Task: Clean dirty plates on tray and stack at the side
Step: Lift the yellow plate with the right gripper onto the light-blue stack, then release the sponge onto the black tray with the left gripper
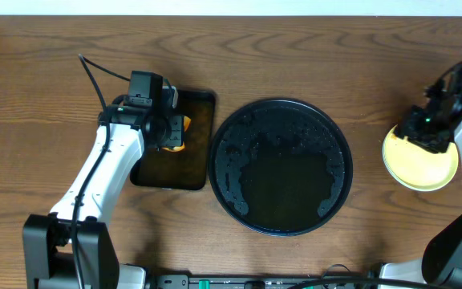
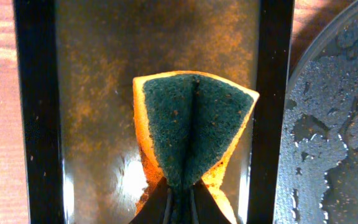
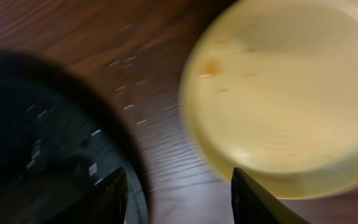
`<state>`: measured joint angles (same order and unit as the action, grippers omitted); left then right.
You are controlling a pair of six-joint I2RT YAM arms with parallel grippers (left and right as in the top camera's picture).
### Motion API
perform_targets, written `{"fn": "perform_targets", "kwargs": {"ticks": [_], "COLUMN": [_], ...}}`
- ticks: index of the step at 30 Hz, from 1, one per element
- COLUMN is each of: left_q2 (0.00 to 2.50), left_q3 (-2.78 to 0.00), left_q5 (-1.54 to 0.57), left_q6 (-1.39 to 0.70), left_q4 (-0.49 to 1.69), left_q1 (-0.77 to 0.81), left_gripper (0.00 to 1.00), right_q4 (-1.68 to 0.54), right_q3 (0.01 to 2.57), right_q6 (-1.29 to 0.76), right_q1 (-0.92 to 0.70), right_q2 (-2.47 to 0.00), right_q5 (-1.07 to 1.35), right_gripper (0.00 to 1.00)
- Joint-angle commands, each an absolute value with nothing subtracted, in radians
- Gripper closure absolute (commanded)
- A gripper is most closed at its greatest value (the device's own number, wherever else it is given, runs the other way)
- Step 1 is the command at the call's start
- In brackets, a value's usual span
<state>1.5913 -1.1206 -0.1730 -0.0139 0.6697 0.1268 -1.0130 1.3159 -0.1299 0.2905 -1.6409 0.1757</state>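
the round black tray [image 1: 239, 136] lies bare and wet in the middle of the desk [image 1: 54, 64], with no plate on it. the only plate we can see is the pale yellow plate [image 1: 420, 164], which sits on the desk off the tray's right side and directly below the right end effector [image 3: 182, 193]. in the blurred wrist view its rim runs ahead and to the right of the fingers [image 3: 253, 199], while the tray's edge curves off to their left. that end effector is released, with its fingers apart and nothing between them. we cannot tell whether other plates lie under the yellow one.

the left end effector [image 2: 179, 196] is clenched on the teal-and-orange sponge [image 2: 191, 124], pinching it into a fold whose crease runs straight ahead of the fingers. it hangs over the rectangular tray [image 2: 36, 124], with the round tray just beside it on the right.

being round, the plate has no long axis to line up with. the right arm is much the nearer one, and the left is well apart from the plate. we judge that cleaning is largely done.
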Motion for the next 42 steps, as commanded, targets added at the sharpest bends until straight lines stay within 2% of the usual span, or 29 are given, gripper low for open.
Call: {"fn": "perform_targets", "kwargs": {"ticks": [1,4,9,11,14,16,18,21,23,27,29,33,35,38,40,42], "left_q2": [1.653,1.732,1.862,1.902,1.924,1.92,1.909,1.904,1.904,1.904,1.904,1.904,1.904,1.904,1.904,1.904], "left_q3": [-1.116,-1.116,-1.116,-1.116,-1.116,-1.117,-1.117,-1.117,-1.117,-1.117,-1.117,-1.117,-1.117,-1.117,-1.117,-1.117], "left_q5": [-0.253,-0.325,-0.32,-0.215,0.095,0.205,0.095,-0.376,-0.603,-0.588,-0.443,-0.026,0.041,-0.093,-0.432,-0.602], "left_q6": [0.084,0.108,0.112,0.078,-0.126,-0.22,-0.212,0.083,0.208,0.201,0.102,-0.189,-0.265,-0.237,0.038,0.171], "left_q4": [0.661,0.64,0.614,0.611,0.628,0.649,0.651,0.64,0.654,0.65,0.645,0.659,0.667,0.662,0.656,0.665], "left_q1": [0.125,0.125,0.123,0.117,0.114,0.114,0.114,0.114,0.115,0.115,0.115,0.115,0.115,0.115,0.115,0.115], "left_gripper": [0.92,0.92,0.92,0.93,0.93,0.92,0.93,0.92,0.93,0.92,0.92,0.92,0.92,0.93,0.93,0.93], "right_q4": [-1.023,-1.025,-1.026,-1.027,-1.034,-1.034,-1.034,-1.037,-1.037,-1.041,-1.041,-1.041,-1.042,-1.044,-1.044,-1.044], "right_q3": [1.325,1.325,1.325,1.325,1.325,1.325,1.325,1.325,1.325,1.325,1.325,1.325,1.325,1.325,1.325,1.325], "right_q6": [-0.08,-0.08,-0.078,-0.067,-0.054,-0.054,-0.054,-0.054,-0.054,-0.054,-0.054,-0.054,-0.054,-0.054,-0.052,-0.052], "right_q1": [0.24,0.202,0.172,0.164,0.156,0.155,0.155,0.155,0.155,0.155,0.155,0.155,0.156,0.155,0.155,0.156], "right_q2": [-1.643,-1.643,-1.643,-1.643,-1.643,-1.643,-1.643,-1.643,-1.643,-1.643,-1.643,-1.643,-1.643,-1.643,-1.643,-1.643], "right_q5": [0.262,0.261,0.259,0.259,0.259,0.259,0.259,0.259,0.259,0.258,0.259,0.259,0.259,0.258,0.258,0.258], "right_gripper": [0.5,0.51,0.51,0.51,0.52,0.53,0.53,0.53,0.54,0.54,0.55,0.55,0.55,0.56,0.56,0.56]}}
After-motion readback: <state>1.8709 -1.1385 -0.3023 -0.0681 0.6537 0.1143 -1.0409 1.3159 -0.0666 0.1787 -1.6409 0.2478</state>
